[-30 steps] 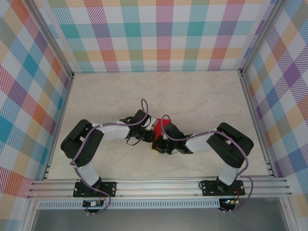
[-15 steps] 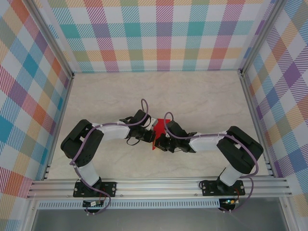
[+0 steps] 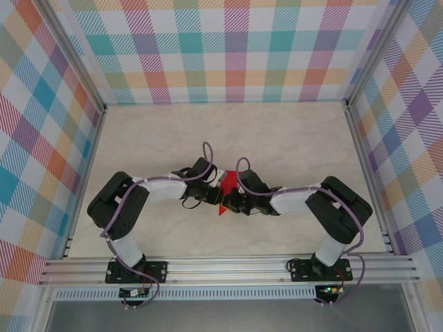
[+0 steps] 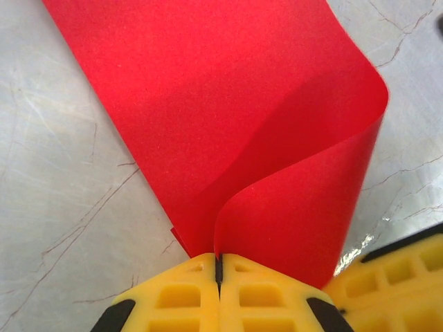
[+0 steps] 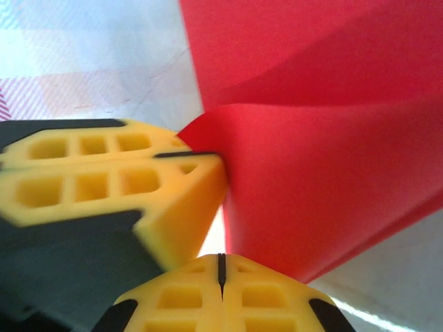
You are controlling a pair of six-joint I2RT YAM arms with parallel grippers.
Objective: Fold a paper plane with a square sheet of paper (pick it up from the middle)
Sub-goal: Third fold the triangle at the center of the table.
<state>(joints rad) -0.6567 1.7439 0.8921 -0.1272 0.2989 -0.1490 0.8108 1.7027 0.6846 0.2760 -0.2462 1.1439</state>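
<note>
Tightly on red sheet (image 4: 208,104): left tool (image 4: 219,266).

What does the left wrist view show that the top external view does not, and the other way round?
Left wrist view: the left gripper's yellow fingertips pressed shut on the lower edge of the red sheet, which curls over into a soft loop, with a second yellow finger at the lower right. Top external view: the left arm and right arm bent inward, meeting mid-table, with plaid walls around. Both: the red sheet and the marble table.
</note>
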